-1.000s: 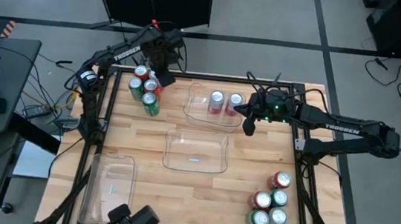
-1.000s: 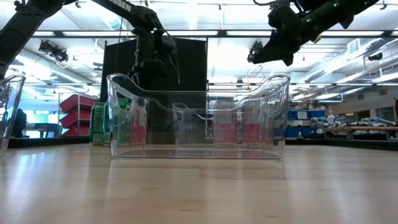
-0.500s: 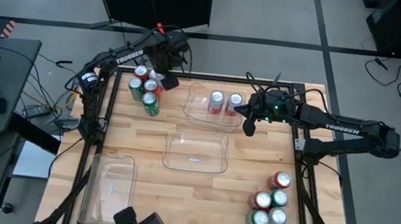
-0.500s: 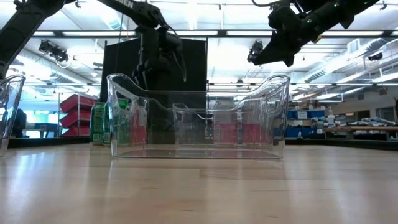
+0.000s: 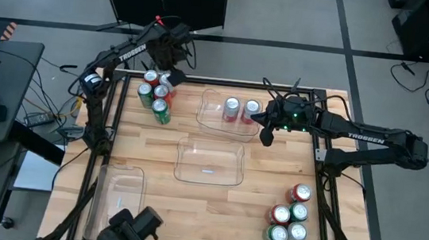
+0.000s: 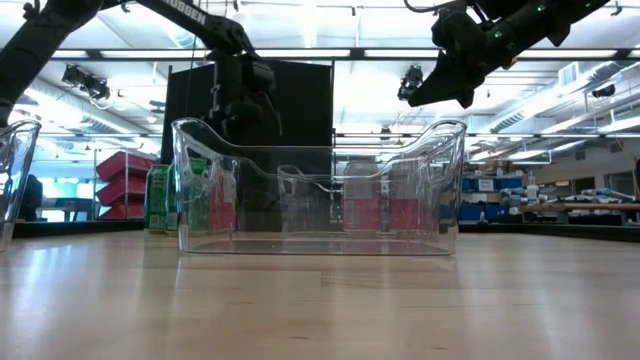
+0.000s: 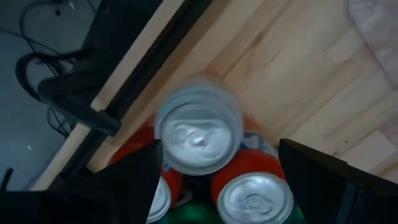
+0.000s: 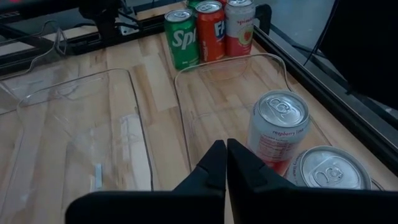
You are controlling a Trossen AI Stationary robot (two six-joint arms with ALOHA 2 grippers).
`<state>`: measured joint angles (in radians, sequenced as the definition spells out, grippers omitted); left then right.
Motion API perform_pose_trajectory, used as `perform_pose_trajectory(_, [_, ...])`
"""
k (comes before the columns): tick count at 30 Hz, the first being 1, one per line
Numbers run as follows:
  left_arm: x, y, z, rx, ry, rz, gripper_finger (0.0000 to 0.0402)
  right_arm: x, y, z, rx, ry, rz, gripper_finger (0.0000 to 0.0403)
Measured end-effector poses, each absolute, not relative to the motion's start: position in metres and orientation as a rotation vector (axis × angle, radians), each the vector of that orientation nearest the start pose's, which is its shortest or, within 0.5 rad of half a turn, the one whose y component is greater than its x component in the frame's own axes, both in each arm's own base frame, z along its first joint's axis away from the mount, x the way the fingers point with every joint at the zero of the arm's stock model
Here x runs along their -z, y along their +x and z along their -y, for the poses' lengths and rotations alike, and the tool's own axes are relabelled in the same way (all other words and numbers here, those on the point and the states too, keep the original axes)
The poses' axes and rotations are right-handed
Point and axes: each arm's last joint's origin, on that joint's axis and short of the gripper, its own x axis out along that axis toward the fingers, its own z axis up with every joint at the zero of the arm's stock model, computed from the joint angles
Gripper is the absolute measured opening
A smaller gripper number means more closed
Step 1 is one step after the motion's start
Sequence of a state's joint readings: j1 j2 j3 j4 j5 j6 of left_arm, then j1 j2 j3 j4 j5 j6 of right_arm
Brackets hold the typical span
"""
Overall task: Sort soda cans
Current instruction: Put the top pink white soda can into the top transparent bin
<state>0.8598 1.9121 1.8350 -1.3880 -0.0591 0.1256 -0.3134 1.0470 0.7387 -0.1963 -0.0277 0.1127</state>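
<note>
Since a second ago, the left end effector [image 5: 170, 51] has been drawn back above the can cluster [image 5: 156, 92] at the table's [image 5: 255, 188] far left corner, and its fingers are now spread apart, holding nothing. Two cans [image 5: 240, 110] are seen in the far bin [image 5: 211, 118], where the right end effector [image 5: 265, 133] is held over the rim, fingers pressed together. Five cans [image 5: 289, 214] are grouped near the right corner.
</note>
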Motion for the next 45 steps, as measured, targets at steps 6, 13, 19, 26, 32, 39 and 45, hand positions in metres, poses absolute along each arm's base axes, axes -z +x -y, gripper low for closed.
perform_pose_trajectory(6, [-0.296,0.236,-0.284,-0.649,-0.507,-1.406,0.0324,-0.268,0.214,0.068,0.308,0.196,-0.483,0.0004])
perform_pose_trajectory(13, [-0.288,0.237,-0.288,-0.638,-0.522,-1.433,0.0324,-0.268,0.214,0.068,0.309,0.203,-0.482,0.0003])
perform_pose_trajectory(19, [-0.286,0.232,-0.291,-0.653,-0.524,-1.443,0.0324,-0.268,0.213,0.068,0.309,0.204,-0.484,0.0003])
perform_pose_trajectory(26, [-0.286,0.232,-0.292,-0.654,-0.527,-1.441,0.0324,-0.268,0.214,0.068,0.304,0.205,-0.484,0.0007])
perform_pose_trajectory(32, [-0.286,0.231,-0.293,-0.657,-0.526,-1.441,0.0324,-0.268,0.214,0.068,0.293,0.216,-0.483,0.0005])
perform_pose_trajectory(39, [-0.270,0.228,-0.293,-0.644,-0.536,-1.468,0.0324,-0.268,0.214,0.068,0.293,0.216,-0.482,0.0009])
perform_pose_trajectory(45, [-0.256,0.229,-0.293,-0.640,-0.530,-1.464,0.0324,-0.268,0.214,0.068,0.293,0.216,-0.482,0.0008])
